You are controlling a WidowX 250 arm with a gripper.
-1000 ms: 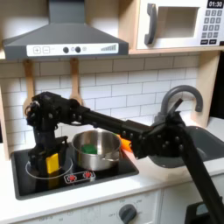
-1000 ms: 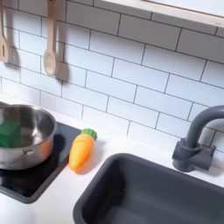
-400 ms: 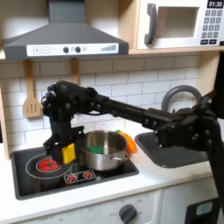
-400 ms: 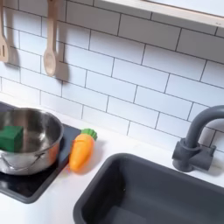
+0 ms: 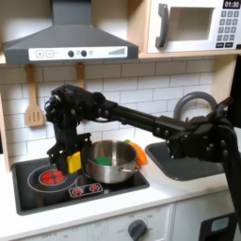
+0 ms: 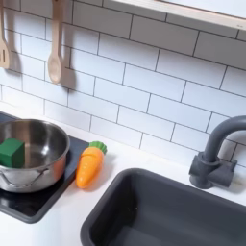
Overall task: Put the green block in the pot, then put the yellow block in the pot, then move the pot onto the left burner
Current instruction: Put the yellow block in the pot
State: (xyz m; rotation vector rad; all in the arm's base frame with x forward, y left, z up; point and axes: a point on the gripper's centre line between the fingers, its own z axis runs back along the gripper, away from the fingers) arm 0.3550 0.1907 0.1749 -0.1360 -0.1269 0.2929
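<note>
The green block (image 6: 12, 151) is seen lying inside the pot (image 6: 43, 135) in the second exterior view, so the first step can be taken as done. In the first exterior view the pot (image 5: 111, 161) stands on the black stovetop (image 5: 113, 190), toward the first exterior view's right side of it, with a green patch visible inside. The yellow block (image 5: 73, 162) is held off the stovetop in the gripper (image 5: 70, 160), whose jaws are closed on it, just beside the pot's rim on the first exterior view's left and above the red-ringed burner (image 5: 44, 177). The second step is judged to be under way: the yellow block is lifted but not yet in the pot. Dropping it in and shifting the pot onto the red-ringed burner are left to be done. A carrot (image 6: 89, 164) lies beside the pot, near the sink (image 6: 163, 213).
</note>
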